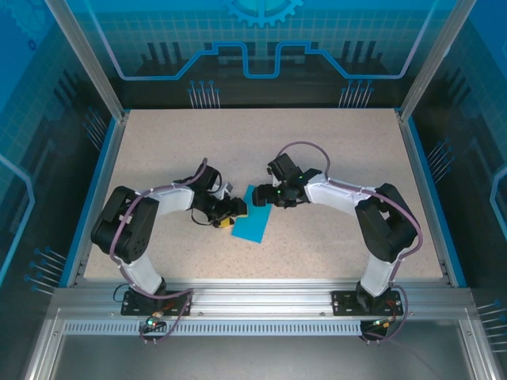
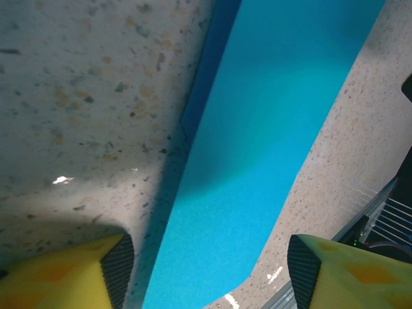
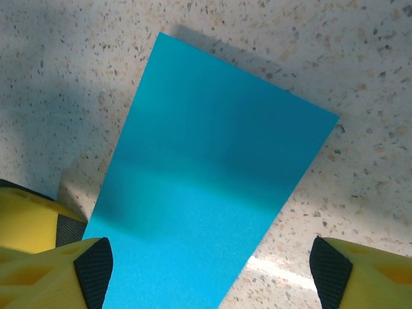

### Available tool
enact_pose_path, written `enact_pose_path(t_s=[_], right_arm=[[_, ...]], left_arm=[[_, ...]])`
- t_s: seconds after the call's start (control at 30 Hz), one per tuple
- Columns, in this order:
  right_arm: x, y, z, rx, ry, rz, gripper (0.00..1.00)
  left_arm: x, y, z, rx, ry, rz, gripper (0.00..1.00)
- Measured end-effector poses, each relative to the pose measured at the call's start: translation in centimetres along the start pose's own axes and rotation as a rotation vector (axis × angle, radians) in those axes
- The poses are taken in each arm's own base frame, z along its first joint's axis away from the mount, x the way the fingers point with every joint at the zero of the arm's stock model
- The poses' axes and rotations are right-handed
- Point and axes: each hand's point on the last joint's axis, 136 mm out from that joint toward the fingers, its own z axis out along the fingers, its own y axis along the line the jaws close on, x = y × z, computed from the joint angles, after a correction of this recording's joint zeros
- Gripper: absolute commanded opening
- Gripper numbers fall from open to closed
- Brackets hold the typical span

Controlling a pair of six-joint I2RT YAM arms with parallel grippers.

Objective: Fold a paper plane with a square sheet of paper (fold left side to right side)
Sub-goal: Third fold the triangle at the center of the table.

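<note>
Cyan-blue square sheet of paper (image 1: 255, 226) lay flat near the centre of the table (image 1: 158, 150), showing as a narrow rectangle; left-to-right fold judged made. Left gripper (image 2: 209, 267) sat at its 9 o'clock edge, right gripper (image 3: 211, 270) at 1 o'clock, both spread wide and holding nothing. Next move probably needed a corner pinched without skidding the sheet.
</note>
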Motion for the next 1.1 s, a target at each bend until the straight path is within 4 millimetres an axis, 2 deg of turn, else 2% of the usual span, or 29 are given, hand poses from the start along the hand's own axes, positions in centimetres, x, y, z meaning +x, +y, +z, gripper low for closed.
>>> enact_pose_path(t_s=[0.1,0.2,0.4,0.53,0.8,0.93,1.1], right_arm=[[0.5,0.0,-0.4,-0.014,-0.001,-0.013,0.83],[0.8,0.2,-1.1,-0.037,-0.016,-0.031,0.83],[1.7,-0.1,-2.9,-0.064,-0.066,-0.075,0.83],[2.6,-0.1,-3.7,-0.073,-0.089,-0.121,0.83],[6.3,1.3,-4.6,-0.110,-0.147,-0.334,0.87],[7.7,3.3,-5.0,-0.131,-0.192,-0.491,0.91],[10.0,5.7,-4.4,-0.136,-0.204,-0.679,0.92]], left_arm=[[0.0,0.1,0.1,0.001,0.006,-0.006,0.59],[-0.1,0.2,0.3,-0.002,0.013,-0.014,0.48],[0.6,-0.8,1.2,0.020,0.038,0.008,0.25],[0.8,-1.0,1.3,0.026,0.044,0.005,0.15],[1.4,-2.4,1.1,0.041,0.045,0.000,0.07],[1.6,-2.8,1.0,0.045,0.046,-0.011,0.05],[1.8,-2.9,1.1,0.046,0.053,-0.015,0.04]])
